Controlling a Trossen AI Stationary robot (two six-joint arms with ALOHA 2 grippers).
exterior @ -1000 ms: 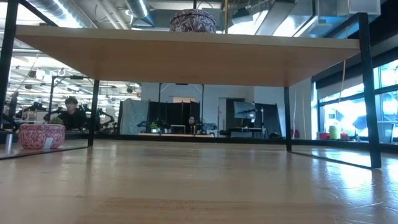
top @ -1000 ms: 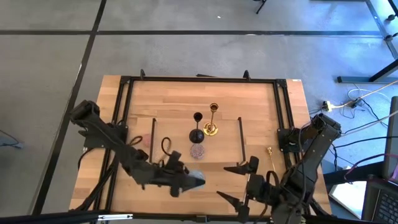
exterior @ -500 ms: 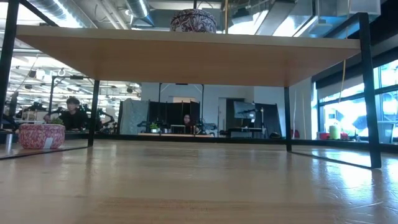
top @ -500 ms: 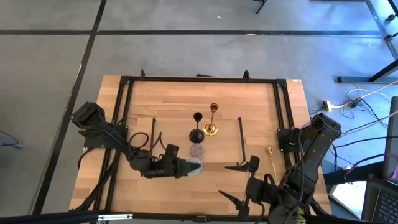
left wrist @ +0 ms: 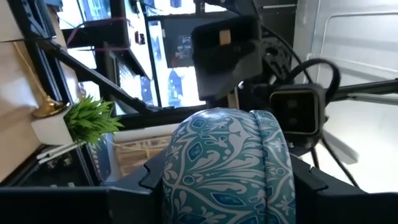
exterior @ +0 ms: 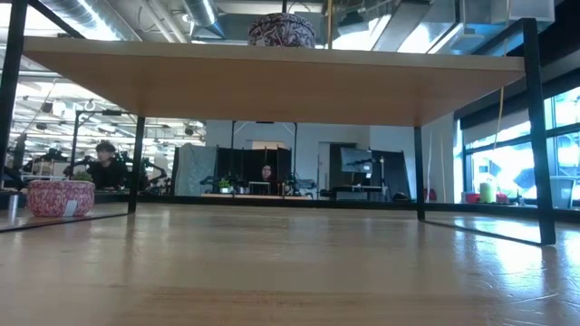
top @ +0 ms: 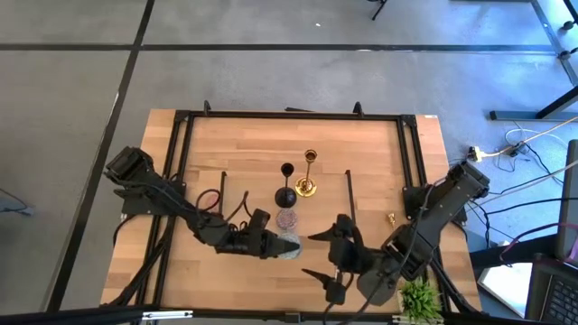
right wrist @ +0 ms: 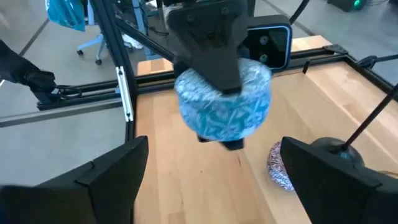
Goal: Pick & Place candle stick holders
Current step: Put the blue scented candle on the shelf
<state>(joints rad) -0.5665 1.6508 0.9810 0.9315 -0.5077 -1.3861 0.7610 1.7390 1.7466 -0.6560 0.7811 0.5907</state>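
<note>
Grey concrete floor surrounds the wooden table (top: 235, 144) in the high view, where we see the wide board's black rails (top: 349, 203) and, between them, the black stem (top: 285, 185), one gold stem (top: 309, 173) and the mauve round (top: 287, 218) standing close together; a second gold stem (top: 392, 218) lies well apart by the right arm's base, and a small green plant (top: 419, 298) sits at the near right corner. We find the left gripper (top: 282, 244) just below the mauve round, closed around the pale blue round (top: 289, 246), while the right gripper (top: 323, 260) hangs near it with fingers spread wide and nothing between them. At table height, we see only the board's underside overhead, the mauve round (exterior: 281, 30) on top of it and the pink round (exterior: 61, 196) still on the table off to one side. Our left wrist view fills with the pale blue round (left wrist: 227, 165) clamped between its fingers. Our right wrist view looks between its own wide-apart fingers (right wrist: 93, 180) at that held round (right wrist: 224, 102). We judge three pieces placed, one in hand, and the pink round and stray gold stem still left
</note>
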